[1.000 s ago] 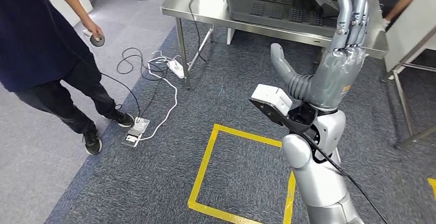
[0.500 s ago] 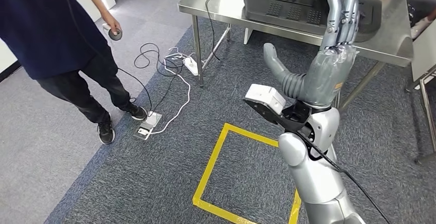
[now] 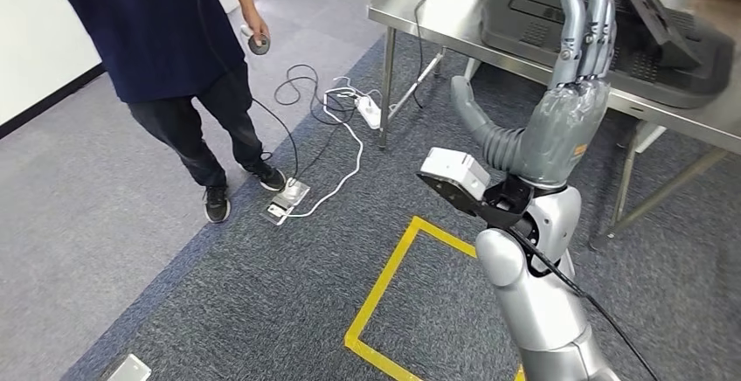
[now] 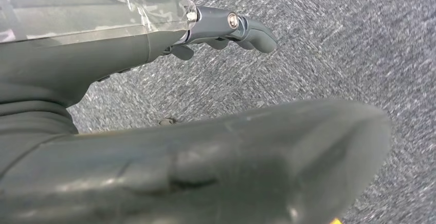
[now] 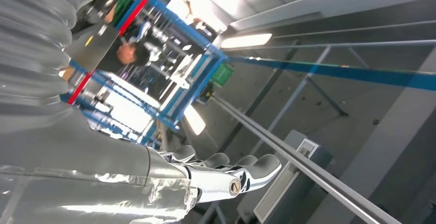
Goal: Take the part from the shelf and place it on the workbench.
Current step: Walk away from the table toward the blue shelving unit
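The dark part lies on the workbench, just beyond the raised right hand, which is spread flat and empty. Left hand holds nothing, hanging over carpet. Best withdraw the right arm slowly, clear of the bench edge.

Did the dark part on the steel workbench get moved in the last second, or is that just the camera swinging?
No. The dark part sits at the same place on the steel workbench; table, cables and floor all slid together across the head view, so the camera turned.
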You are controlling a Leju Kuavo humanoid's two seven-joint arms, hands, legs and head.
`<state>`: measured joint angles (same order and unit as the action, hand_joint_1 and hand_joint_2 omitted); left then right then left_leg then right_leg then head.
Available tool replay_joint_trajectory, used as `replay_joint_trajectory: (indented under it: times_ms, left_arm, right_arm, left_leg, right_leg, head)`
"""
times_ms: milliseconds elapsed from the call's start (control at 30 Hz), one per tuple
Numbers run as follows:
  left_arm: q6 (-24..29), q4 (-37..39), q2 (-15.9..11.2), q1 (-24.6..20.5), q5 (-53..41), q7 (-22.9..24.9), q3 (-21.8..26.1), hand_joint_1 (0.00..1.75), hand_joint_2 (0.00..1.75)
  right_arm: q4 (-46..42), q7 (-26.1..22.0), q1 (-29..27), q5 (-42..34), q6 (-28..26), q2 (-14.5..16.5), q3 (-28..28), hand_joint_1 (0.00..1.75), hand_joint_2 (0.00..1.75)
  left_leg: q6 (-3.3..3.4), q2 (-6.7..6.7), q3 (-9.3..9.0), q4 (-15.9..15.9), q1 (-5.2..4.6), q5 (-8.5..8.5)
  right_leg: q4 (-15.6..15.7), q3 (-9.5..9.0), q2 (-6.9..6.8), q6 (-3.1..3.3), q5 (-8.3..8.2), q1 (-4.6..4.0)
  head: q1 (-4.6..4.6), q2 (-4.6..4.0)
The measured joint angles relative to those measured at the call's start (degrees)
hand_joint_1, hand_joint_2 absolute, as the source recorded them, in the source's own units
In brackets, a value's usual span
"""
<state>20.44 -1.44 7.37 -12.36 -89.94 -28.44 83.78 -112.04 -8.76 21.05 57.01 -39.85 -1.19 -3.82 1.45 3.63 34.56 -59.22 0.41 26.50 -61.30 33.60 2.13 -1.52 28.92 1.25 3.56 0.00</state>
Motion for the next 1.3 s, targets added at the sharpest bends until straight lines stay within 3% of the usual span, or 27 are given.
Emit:
replay_joint_trajectory:
  times_ms: [67,133,267,400,467,500,533,600,633,700,767,800,900,933,967,1033,1100,1133,1200,1267,1300]
  left_arm:
    - [0.07,0.0,0.0,0.04,-0.01,-0.05,0.0,0.0,0.0]
    - [0.14,0.0,-0.02,0.18,-0.01,-0.06,0.0,0.0,0.0]
    - [0.22,0.0,-0.09,0.08,-0.02,-0.08,0.0,0.0,0.0]
    - [0.22,0.0,-0.09,0.04,-0.02,-0.08,0.0,0.0,0.0]
    - [0.22,0.0,-0.09,0.05,-0.02,-0.08,0.0,0.0,0.0]
    - [0.22,0.0,-0.09,0.08,-0.02,-0.08,0.0,0.0,0.0]
    - [0.22,0.0,-0.09,0.09,-0.02,-0.08,0.0,0.0,0.0]
    - [0.28,0.0,-0.09,0.08,-0.02,-0.09,0.0,0.0,0.0]
    - [0.33,0.0,-0.09,0.11,-0.02,-0.09,0.0,0.0,0.0]
    - [0.48,0.0,-0.09,0.25,-0.01,-0.11,0.01,0.0,0.0]
    - [0.64,0.0,-0.09,0.35,-0.01,-0.16,0.02,0.0,0.0]
    - [0.75,0.0,-0.09,0.34,-0.01,-0.21,0.02,0.0,0.0]
    - [1.15,0.01,-0.02,0.36,0.0,-0.37,0.03,0.0,0.0]
    - [1.3,0.01,0.01,0.4,0.0,-0.4,0.04,0.0,0.0]
    - [1.44,0.01,0.03,0.42,0.0,-0.41,0.04,0.0,0.0]
    - [1.68,0.0,0.07,0.43,-0.01,-0.41,0.04,0.0,0.0]
    - [1.76,0.0,0.16,0.38,-0.02,-0.41,0.04,0.0,0.0]
    - [1.77,0.01,0.19,0.39,-0.02,-0.41,0.04,0.0,0.0]
    - [1.78,0.01,0.22,0.51,-0.02,-0.4,0.04,0.0,0.0]
    - [1.79,0.01,0.22,0.56,-0.02,-0.4,0.04,0.0,0.0]
    - [1.79,0.01,0.22,0.51,-0.02,-0.39,0.04,0.0,0.0]
  right_arm:
    - [0.0,-0.09,0.08,0.04,0.0,0.01,-0.03,0.0,1.75]
    - [0.0,-0.07,0.22,0.11,0.0,0.01,-0.07,0.0,1.75]
    - [0.0,0.0,0.42,0.15,0.0,0.01,-0.24,0.0,1.75]
    - [0.0,0.0,0.42,0.15,0.0,0.01,-0.24,0.0,1.75]
    - [0.0,0.02,0.39,0.15,0.0,0.01,-0.29,0.0,1.75]
    - [0.0,0.11,0.39,0.09,0.0,0.01,-0.34,0.0,1.75]
    - [0.0,0.22,0.41,0.02,0.0,0.01,-0.42,0.0,1.75]
    - [0.0,0.43,0.55,-0.15,0.01,-0.02,-0.57,0.0,1.75]
    - [0.0,0.44,0.65,-0.19,0.02,-0.03,-0.66,0.0,1.75]
    - [0.01,0.4,0.89,-0.23,0.03,-0.03,-0.81,0.0,1.75]
    - [0.02,0.3,1.15,-0.24,0.04,-0.07,-0.89,0.0,1.75]
    - [0.02,0.23,1.24,-0.29,0.04,-0.1,-0.9,0.0,1.75]
    - [0.04,0.09,1.2,-0.61,0.04,-0.24,-0.93,0.0,1.75]
    - [0.05,0.08,1.16,-0.71,0.04,-0.28,-0.94,0.0,1.75]
    - [0.06,0.08,1.15,-0.78,0.04,-0.32,-0.94,0.0,1.75]
    - [0.07,0.04,1.17,-0.89,0.04,-0.36,-0.95,0.0,1.75]
    - [0.08,-0.01,1.15,-0.92,0.03,-0.36,-0.96,0.0,1.75]
    - [0.08,-0.01,1.11,-0.91,0.04,-0.37,-0.96,0.0,1.75]
    - [0.09,0.02,1.04,-0.86,0.04,-0.4,-0.96,0.0,1.75]
    - [0.09,0.04,1.03,-0.75,0.04,-0.43,-0.96,0.0,1.75]
    - [0.09,0.04,1.01,-0.67,0.04,-0.43,-0.95,0.0,1.75]
  left_leg:
    - [-0.66,0.88,0.54,-0.25,0.05,-0.08]
    - [-1.32,1.4,0.74,-0.3,0.19,-0.14]
    - [-2.33,-1.66,2.54,-5.05,-0.01,3.11]
    - [-2.47,-2.07,3.31,-6.75,0.05,4.04]
    - [-2.7,-2.53,5.62,-11.75,0.19,6.07]
    - [-2.71,-3.01,5.25,-11.28,0.27,5.26]
    - [-2.61,-4.05,4.29,-9.48,0.28,4.26]
    - [-1.97,-5.58,0.6,-1.58,-0.03,0.6]
    - [-1.67,-5.92,0.21,-0.35,-0.25,0.49]
    - [-1.02,-5.21,0.33,-0.08,-0.3,0.34]
    - [-0.27,-4.58,0.15,0.41,-0.08,0.04]
    - [0.08,-4.26,0.05,0.64,0.07,-0.11]
    - [0.6,-2.96,0.04,0.67,-0.08,-0.14]
    - [0.64,-2.43,0.03,0.61,-0.14,-0.12]
    - [0.64,-1.87,-0.01,0.53,-0.16,-0.08]
    - [0.48,-0.74,-0.06,0.25,-0.1,0.09]
    - [0.03,0.26,0.29,-0.24,-0.12,0.24]
    - [-0.24,0.64,0.54,-0.37,-0.07,0.22]
    - [-0.9,1.36,0.81,-0.36,0.04,0.09]
    - [-1.58,0.48,1.19,-1.65,-0.04,1.02]
    - [-1.89,-0.46,2.02,-3.71,-0.06,2.27]
  right_leg:
    - [1.98,-0.68,0.98,0.2,-0.15,-0.1]
    - [2.31,-0.73,0.21,0.78,-0.37,-0.1]
    - [2.86,-1.08,-1.51,1.87,-0.66,0.2]
    - [2.85,-1.08,-1.78,1.93,-0.63,0.16]
    - [2.81,-1.09,-2.53,2.05,-0.55,0.07]
    - [2.78,-1.22,-3.39,2.01,-0.41,0.06]
    - [2.75,-1.39,-4.34,1.88,-0.21,0.0]
    - [2.64,-1.7,-5.81,1.31,0.22,-0.23]
    - [2.65,-1.76,-6.15,1.04,0.31,-0.39]
    - [2.85,-1.96,-6.68,0.44,0.45,-0.44]
    - [1.76,-1.72,-5.59,-0.07,1.61,-0.26]
    - [-0.62,-0.72,-4.51,-0.2,3.16,-0.19]
    - [-11.55,4.57,-2.51,-0.21,7.79,-0.24]
    - [-12.96,5.42,-2.42,-0.19,7.59,-0.26]
    - [-12.08,5.23,-2.34,-0.11,6.25,-0.25]
    - [-5.15,2.4,-1.48,0.18,1.97,-0.17]
    - [0.8,0.0,0.19,0.36,-0.32,-0.06]
    - [1.76,-0.31,0.74,0.43,-0.33,-0.12]
    - [2.06,-0.35,0.4,0.8,-0.35,-0.19]
    - [2.52,-0.72,-0.61,1.43,-0.56,0.01]
    - [2.75,-0.91,-1.19,1.73,-0.63,0.14]
  head:
    - [-0.03,0.0]
    - [-0.05,0.0]
    - [-0.87,0.0]
    - [-0.97,0.0]
    - [-0.99,0.0]
    - [-1.03,0.0]
    - [-1.1,0.0]
    - [-1.18,0.0]
    - [-1.18,0.0]
    - [-1.11,0.0]
    - [-1.02,0.0]
    - [-0.83,0.0]
    - [-0.27,0.0]
    - [-0.21,0.0]
    - [-0.15,0.0]
    - [0.01,0.0]
    - [0.03,0.0]
    - [-0.02,0.0]
    - [-0.11,0.0]
    - [-0.37,0.0]
    - [-0.61,0.0]
